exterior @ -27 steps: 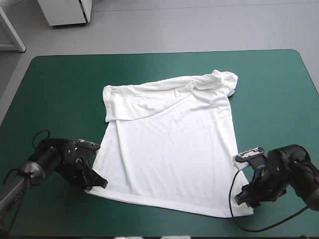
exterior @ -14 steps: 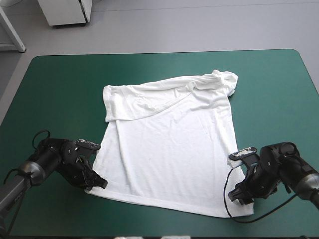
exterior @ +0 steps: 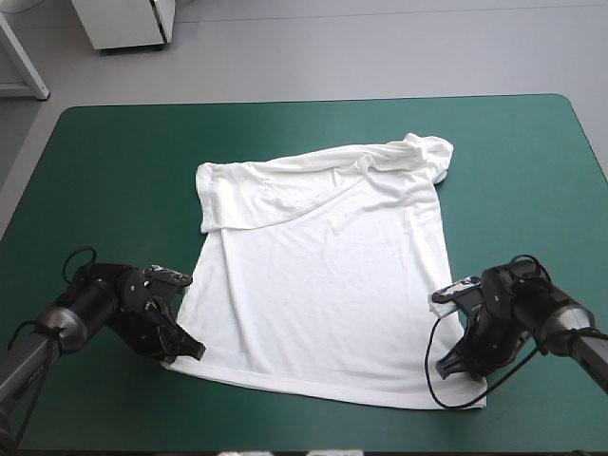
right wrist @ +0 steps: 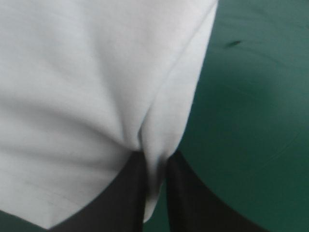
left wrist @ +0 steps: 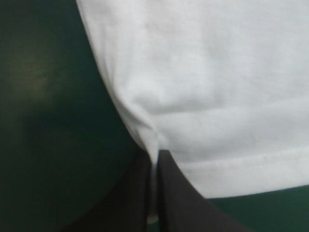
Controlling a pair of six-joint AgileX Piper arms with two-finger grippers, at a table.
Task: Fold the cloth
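The white T-shirt [exterior: 323, 285] lies spread flat in the middle of the teal-green table, its top part folded over with a bunched sleeve at the far right. My left gripper [exterior: 188, 350] is at the shirt's near left hem corner. In the left wrist view its black fingers [left wrist: 140, 193] are shut on the T-shirt [left wrist: 203, 87], with cloth pinched between them. My right gripper [exterior: 450, 364] is at the near right hem corner. Its fingers [right wrist: 186, 198] are closing on the T-shirt [right wrist: 87, 82], a fold of cloth rising between them.
Bare teal-green cover [exterior: 114, 171] surrounds the shirt on all sides. The table's near edge lies just behind both grippers. A white cabinet [exterior: 123, 21] stands on the floor beyond the far left edge.
My right gripper has come down and is closing on the shirt's near right corner. The left gripper has stayed in place on its corner.
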